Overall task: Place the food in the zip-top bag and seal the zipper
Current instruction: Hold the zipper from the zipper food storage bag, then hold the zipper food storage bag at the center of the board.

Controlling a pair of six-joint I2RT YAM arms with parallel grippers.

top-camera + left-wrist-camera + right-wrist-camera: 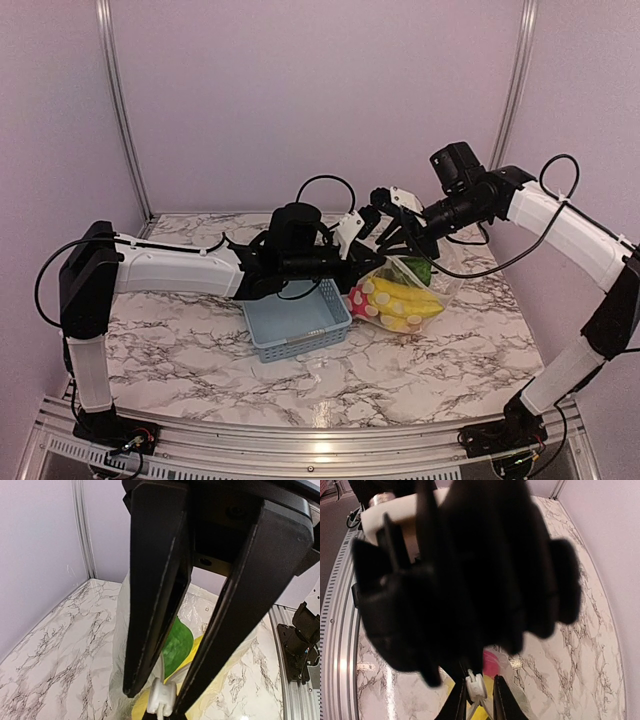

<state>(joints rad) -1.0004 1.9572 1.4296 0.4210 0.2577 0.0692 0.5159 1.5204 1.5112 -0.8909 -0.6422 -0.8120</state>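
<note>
The zip-top bag (447, 284) hangs just right of the basket, its mouth held up and its bottom on the table. The food is inside it: yellow bananas (405, 298), a green piece (418, 268) (177, 645) and a pink-red piece (360, 297) (492, 662). My left gripper (362, 252) (155, 706) is shut on the bag's mouth edge, right beside the zipper's white slider (161, 697). My right gripper (388, 243) (479, 707) comes from the right, jaws narrowly apart either side of that slider (475, 685). The left gripper's blurred black body hides most of the right wrist view.
A blue-grey mesh basket (297, 322) stands on the marble table (200, 350) directly under the left wrist, touching the bag's left side. Pale walls close the table at the back and both sides. A metal rail (300, 440) runs along the near edge.
</note>
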